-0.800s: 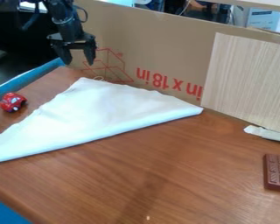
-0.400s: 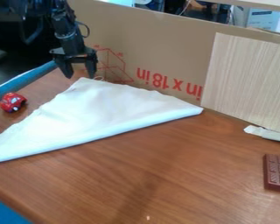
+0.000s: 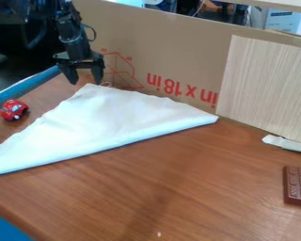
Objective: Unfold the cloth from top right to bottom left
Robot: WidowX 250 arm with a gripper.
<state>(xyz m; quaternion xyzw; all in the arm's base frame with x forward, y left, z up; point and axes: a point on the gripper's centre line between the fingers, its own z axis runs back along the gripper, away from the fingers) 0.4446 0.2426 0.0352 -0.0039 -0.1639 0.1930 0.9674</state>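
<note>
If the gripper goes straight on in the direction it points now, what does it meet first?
Pointing down, the gripper would probably first meet the far corner of the white cloth, or the table beside it; depth is unclear.

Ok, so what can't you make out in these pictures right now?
All in the camera view:
- Whether the gripper touches the cloth: the single slanting angle can't settle it.
- The cloth's underside: hidden by its own upper surface.
- The cloth's left tip: cut off by the left edge.
- What the pale speck is: too small.
- The cardboard behind the wood-grain panel: covered by that panel.
</note>
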